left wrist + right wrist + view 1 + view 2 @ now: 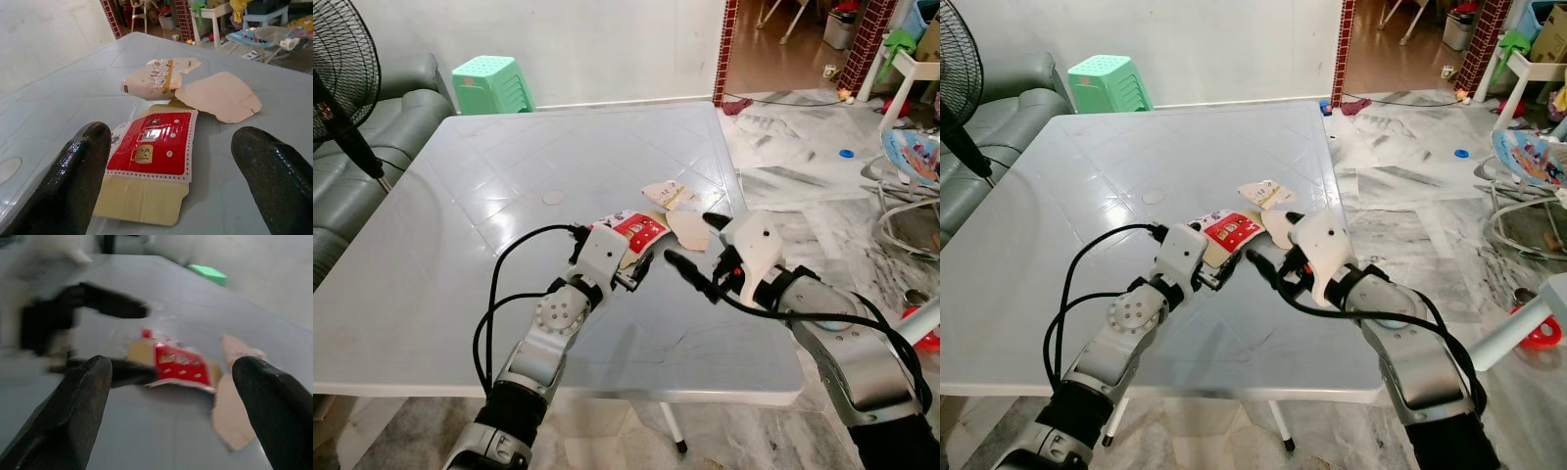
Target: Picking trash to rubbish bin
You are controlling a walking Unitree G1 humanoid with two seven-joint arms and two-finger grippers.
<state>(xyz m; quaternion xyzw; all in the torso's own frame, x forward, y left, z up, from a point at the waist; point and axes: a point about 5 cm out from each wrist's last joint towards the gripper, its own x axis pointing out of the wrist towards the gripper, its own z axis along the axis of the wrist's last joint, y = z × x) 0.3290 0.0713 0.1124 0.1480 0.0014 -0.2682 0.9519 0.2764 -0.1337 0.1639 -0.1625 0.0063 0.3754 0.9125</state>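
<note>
A flattened red-and-tan carton is lying on the pale grey desk, with a crumpled printed wrapper and a tan cardboard piece resting just beyond it. The left tool is hovering at the carton's near edge, its two black fingers standing apart with the carton lying between them, not yet gripped. The right tool is reaching in from the other side, fingers also spread wide, the carton sitting near and ahead of its tips. A green stool is standing behind the desk beside a grey sofa.
</note>
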